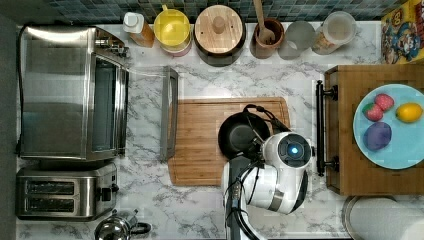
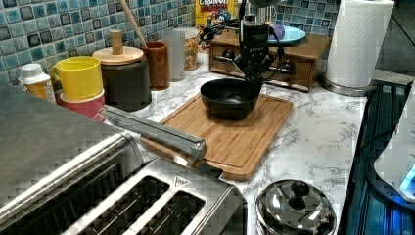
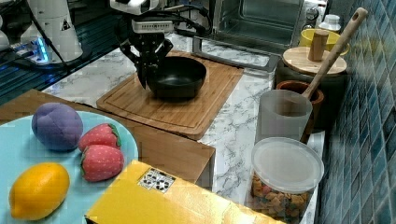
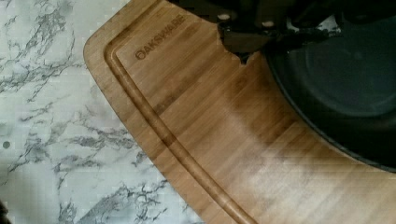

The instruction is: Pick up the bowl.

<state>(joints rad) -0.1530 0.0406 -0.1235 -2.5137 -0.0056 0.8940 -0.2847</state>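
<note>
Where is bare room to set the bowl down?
Free: the cutting board between the bowl and the toaster oven door, and the marble in front of the board. Crowded: the back row around the lidded pot.

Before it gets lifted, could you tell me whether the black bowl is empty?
Empty: the bowl's plain dark inside shows bare.

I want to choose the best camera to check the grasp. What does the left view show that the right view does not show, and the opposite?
Only the left view shows the paper towel roll, the toaster and a steel pot lid. Only the right view shows the lemon and two strawberries on the light blue plate. Both show the gripper at the rim of the black bowl on the cutting board, plus the wooden-lidded pot.
</note>
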